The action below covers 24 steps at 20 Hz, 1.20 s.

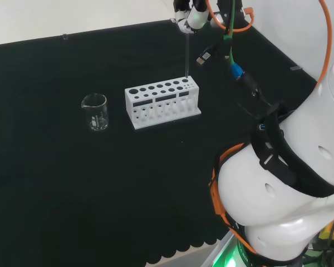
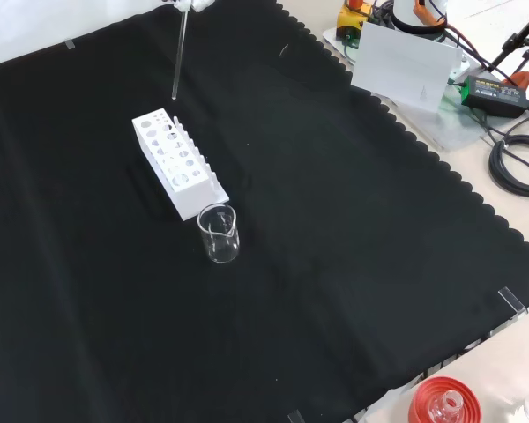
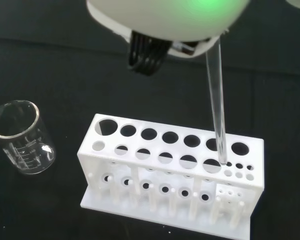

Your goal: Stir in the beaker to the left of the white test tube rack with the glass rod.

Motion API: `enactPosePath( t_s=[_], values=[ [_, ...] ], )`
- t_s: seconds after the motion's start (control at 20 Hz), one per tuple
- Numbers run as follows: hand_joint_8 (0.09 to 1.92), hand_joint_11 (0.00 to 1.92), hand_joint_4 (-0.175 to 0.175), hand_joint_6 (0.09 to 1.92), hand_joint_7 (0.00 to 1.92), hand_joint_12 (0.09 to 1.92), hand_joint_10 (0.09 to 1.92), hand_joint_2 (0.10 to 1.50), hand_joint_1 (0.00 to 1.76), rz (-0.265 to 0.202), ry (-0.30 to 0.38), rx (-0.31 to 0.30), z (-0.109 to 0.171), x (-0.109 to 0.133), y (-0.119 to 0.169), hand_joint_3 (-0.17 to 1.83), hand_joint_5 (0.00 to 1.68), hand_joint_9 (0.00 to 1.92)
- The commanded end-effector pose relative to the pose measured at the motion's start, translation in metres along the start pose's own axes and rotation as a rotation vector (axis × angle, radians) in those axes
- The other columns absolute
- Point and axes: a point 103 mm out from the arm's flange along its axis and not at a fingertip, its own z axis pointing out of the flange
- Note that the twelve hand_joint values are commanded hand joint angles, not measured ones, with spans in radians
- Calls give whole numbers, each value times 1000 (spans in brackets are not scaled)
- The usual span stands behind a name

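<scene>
White-and-black hand at the cloth's far edge in the head view, gripping the thin clear glass rod upright above the white plastic test tube rack, small clear glass beaker just beside the rack's left end, mid-cloth.

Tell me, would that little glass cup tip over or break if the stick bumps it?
Probably it would slide or wobble before tipping: the beaker looks short and wide, standing upright on the black cloth. It looks empty, so likely light and easy to nudge. Its clear thin wall suggests glass, so a hard knock from the glass rod might chip it.
</scene>
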Motion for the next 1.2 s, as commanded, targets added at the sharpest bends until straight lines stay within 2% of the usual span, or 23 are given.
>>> enactPosePath(
  t_s=[0.05,0.25,0.55,1.0,1.2],
  values=[
    [959,1590,-175,871,1308,748,611,561,1325,-2,2,3,1,2,1,911,1106,1663],
    [958,1592,-175,869,1308,747,608,561,1325,-12,21,-4,4,6,3,910,1107,1665],
    [956,1593,-175,867,1309,745,605,562,1325,-57,45,-6,5,21,15,908,1107,1668],
    [951,1595,-175,863,1310,741,596,563,1325,-174,53,-26,-12,63,36,904,1108,1672],
    [950,1596,-175,861,1310,740,593,564,1325,-206,55,-41,-20,80,39,902,1109,1674]
  ],
)
